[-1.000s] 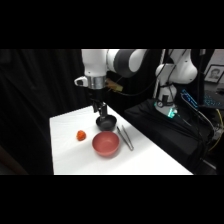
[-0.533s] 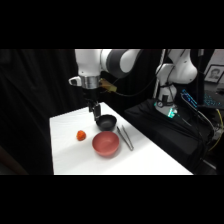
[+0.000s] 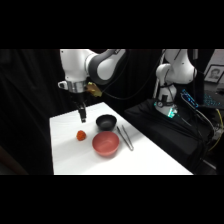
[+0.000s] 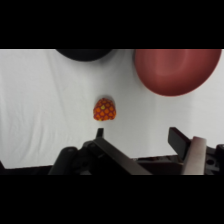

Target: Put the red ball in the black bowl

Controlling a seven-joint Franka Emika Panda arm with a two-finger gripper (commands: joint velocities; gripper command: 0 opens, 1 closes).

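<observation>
Table edges: my end effector [image 3: 83, 119] hangs over the far-left part of the white table [image 3: 145, 162], near the back edge; the table's left edge drops into darkness just beyond.
Open room: bare white surface lies all round the red ball [image 3: 81, 135], and a wide clear stretch runs along the table's near and right side.
End effector: my two fingers stand spread apart with nothing between them, seen from the wrist as a thin dark tip [image 4: 100, 132] on one side and a broader dark pad on the other.
Red ball: it sits on the table below and a little forward of my fingers in the side view, apart from both bowls; in the wrist view the ball [image 4: 104, 109] shows a patterned orange-red surface just beyond my fingertips.
Black bowl: it stands on the table near the back edge [image 3: 106, 121], to the right of my fingers and apart from the ball.
Cut off: the wrist view shows only the lower rim of the black bowl [image 4: 82, 53] and part of the red bowl [image 4: 175, 70], both clipped at the top.
Hard to make out: whether either bowl holds anything I cannot tell.
Around: the red bowl [image 3: 105, 144] sits just in front of the black one; metal tongs [image 3: 125, 137] lie beside both bowls on the right.
In the way: nothing lies between my fingers and the ball.
</observation>
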